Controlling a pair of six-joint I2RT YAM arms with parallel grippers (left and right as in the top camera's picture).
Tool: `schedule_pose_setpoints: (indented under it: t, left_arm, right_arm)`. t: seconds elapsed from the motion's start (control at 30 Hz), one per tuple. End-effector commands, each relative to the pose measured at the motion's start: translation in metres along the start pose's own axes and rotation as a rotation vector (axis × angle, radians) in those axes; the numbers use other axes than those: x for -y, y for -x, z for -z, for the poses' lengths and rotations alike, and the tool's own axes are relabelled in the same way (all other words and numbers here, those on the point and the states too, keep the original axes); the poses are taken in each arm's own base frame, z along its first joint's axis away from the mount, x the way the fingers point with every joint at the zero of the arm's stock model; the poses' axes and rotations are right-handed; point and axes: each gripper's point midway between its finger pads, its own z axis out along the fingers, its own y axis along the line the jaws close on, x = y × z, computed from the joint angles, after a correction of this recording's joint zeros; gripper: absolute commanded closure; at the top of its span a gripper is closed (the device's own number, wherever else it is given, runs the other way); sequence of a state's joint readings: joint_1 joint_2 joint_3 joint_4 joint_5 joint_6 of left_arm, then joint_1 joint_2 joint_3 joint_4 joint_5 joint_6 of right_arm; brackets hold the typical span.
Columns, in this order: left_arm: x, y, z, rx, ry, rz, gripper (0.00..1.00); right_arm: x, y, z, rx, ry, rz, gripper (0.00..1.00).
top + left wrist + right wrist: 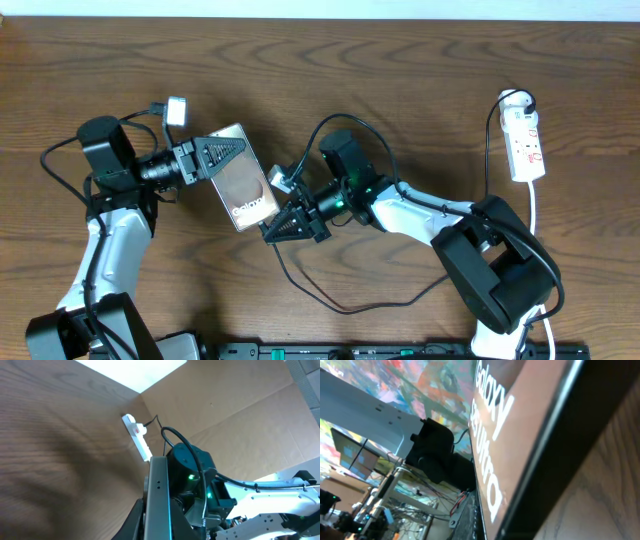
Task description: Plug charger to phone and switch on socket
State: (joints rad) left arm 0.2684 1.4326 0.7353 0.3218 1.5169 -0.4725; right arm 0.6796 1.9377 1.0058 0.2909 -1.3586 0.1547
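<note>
The phone point(248, 190), a brownish glossy slab with white lettering, is held tilted off the table with my left gripper point(225, 152) shut on its upper end. Seen edge-on in the left wrist view, the phone point(159, 480) stands between the dark jaws. My right gripper point(278, 228) is shut at the phone's lower end, and the thin black charger cable point(335, 303) trails from it in a loop over the table. The plug tip is hidden. The right wrist view shows the phone point(520, 435) very close, lettering up. The white socket point(525, 140) lies at the far right.
The socket point(136, 434) also shows far off in the left wrist view. The right arm's black wrist point(192, 472) sits close behind the phone. Thick black arm cables arch above the right wrist point(340, 122).
</note>
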Motion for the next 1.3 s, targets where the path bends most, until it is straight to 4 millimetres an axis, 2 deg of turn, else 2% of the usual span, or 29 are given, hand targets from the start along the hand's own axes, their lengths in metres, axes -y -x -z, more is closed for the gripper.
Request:
schedule_pose_setpoints:
  t: [0.0,0.33,0.63,0.73,1.03,1.27]
  left_arm:
    - [0.01,-0.006,-0.002,-0.034,-0.051,-0.026,0.92]
    - [0.01,-0.006,-0.002,-0.035,-0.052,-0.026,0.93]
    - [0.015,-0.013,-0.014,-0.071,-0.076,-0.029,0.93]
    - [0.017,-0.015,-0.017,-0.081,-0.082,-0.029,0.93]
    - [0.017,-0.015,-0.017,-0.081,-0.083,-0.029,0.92]
    - [0.016,-0.015,-0.017,-0.079,-0.077,-0.019,0.93]
  right_arm:
    - [0.003,0.017,0.004,0.032,-0.025,-0.004,0.99]
    - [0.022,0.032,0.007,0.091,-0.139,-0.056,0.99]
    - [0.023,0.054,0.01,0.162,-0.175,-0.012,0.99]
    - [0.029,0.057,0.011,0.179,-0.207,-0.023,0.99]
    - [0.03,0.058,0.013,0.183,-0.21,-0.019,0.99]
    - [0.034,0.061,0.023,0.202,-0.226,-0.024,0.99]
